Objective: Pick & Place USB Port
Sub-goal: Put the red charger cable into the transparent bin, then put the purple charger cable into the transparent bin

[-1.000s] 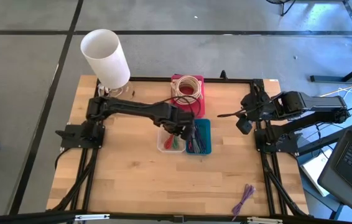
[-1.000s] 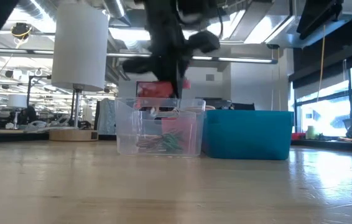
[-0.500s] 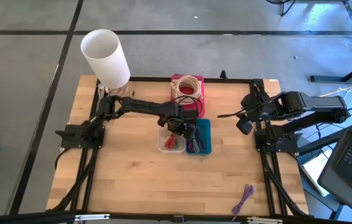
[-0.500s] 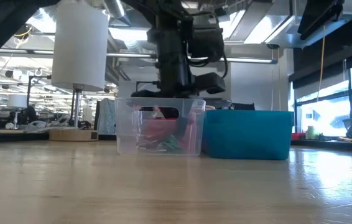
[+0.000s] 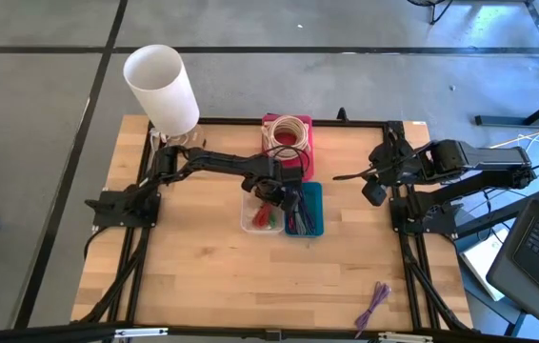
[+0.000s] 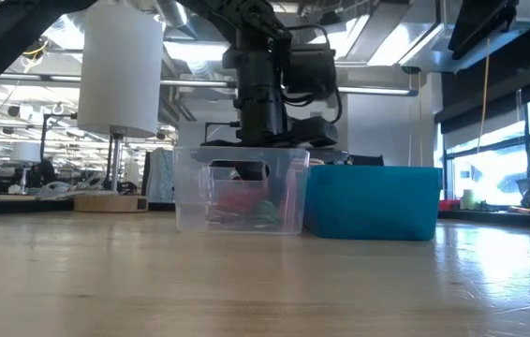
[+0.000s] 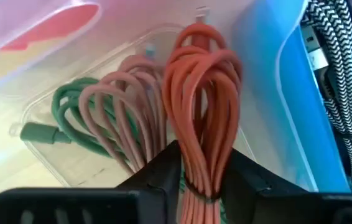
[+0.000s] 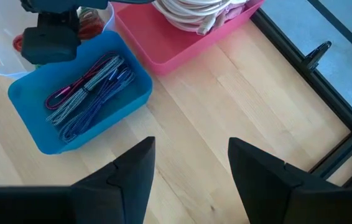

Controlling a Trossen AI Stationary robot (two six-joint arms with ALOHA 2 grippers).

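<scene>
My left gripper [image 7: 202,180] points straight down into the clear bin [image 5: 249,225], starting to open around a coiled orange-red USB cable [image 7: 204,106]. In the low view the gripper [image 6: 246,173] has dipped below the bin's rim [image 6: 190,152]. Green [image 7: 70,118] and pink [image 7: 123,118] cable coils lie on the bin's floor beside the orange-red one. My right gripper [image 8: 191,168] waits open, high above the table's right side, with nothing between its fingers. My left gripper has the orange-red bundle between its two fingers, near the dark tie [image 7: 201,190] at one end of the coil. The fingers come from above, pointing down, across the strands. The looped end [image 7: 204,43] reaches down among the cables in the bin; whether it rests there I cannot tell.
A blue bin [image 5: 314,193] of braided cables stands right of the clear bin, touching it. A pink bin [image 5: 306,152] with a white coil stands behind them. A white lamp [image 5: 160,86] stands at the far left corner. A purple cable [image 5: 374,303] lies near the front right.
My left gripper has come down from above the clear bin into it, carrying the orange-red cable. The cable hung above the rim a second ago and now sits inside the bin. Over the last half second the gripper has hardly moved.
</scene>
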